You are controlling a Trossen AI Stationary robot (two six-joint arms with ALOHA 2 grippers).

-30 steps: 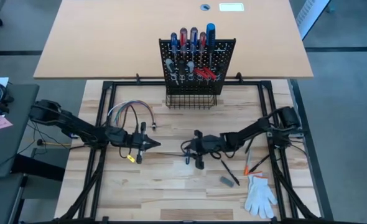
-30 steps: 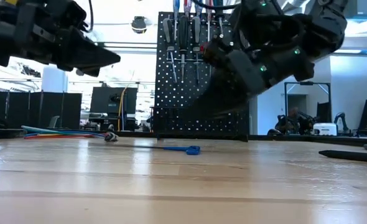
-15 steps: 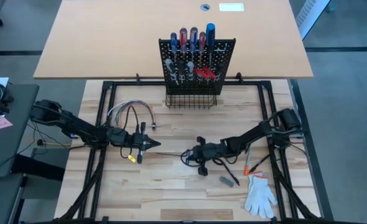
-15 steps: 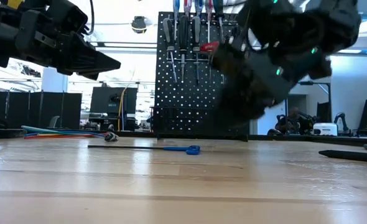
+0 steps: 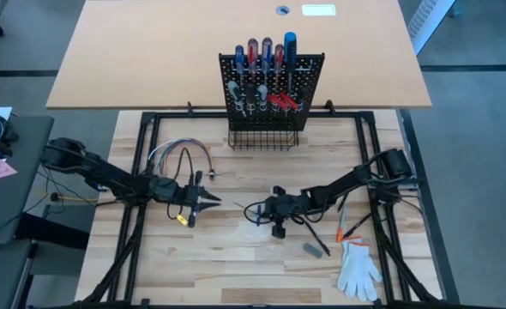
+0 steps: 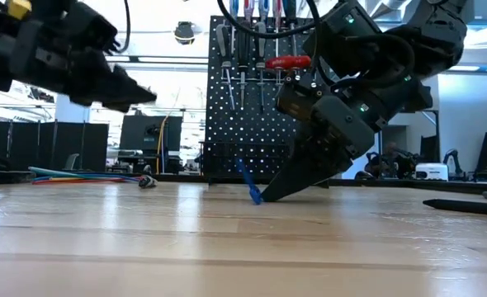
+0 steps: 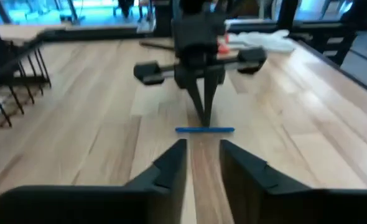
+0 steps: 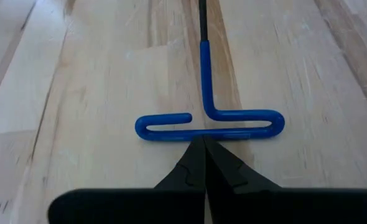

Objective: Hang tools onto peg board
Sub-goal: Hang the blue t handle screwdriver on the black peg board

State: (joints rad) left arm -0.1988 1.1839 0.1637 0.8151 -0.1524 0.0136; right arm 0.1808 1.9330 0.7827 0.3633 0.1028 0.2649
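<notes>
Right wrist view: right gripper (image 8: 203, 144) clenched on blue-coated T-handle hex key (image 8: 209, 122); thin pinch may slip toward six o'clock.

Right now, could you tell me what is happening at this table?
The right gripper has shut on the blue T-handle hex key at mid-table and holds it tipped up off the wood. The left gripper waits opposite, fingers slightly apart and empty. Most tools already hang on the peg board.

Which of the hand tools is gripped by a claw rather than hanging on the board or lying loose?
The blue T-handled hex key: the right claw pinches its handle at mid-table.
</notes>
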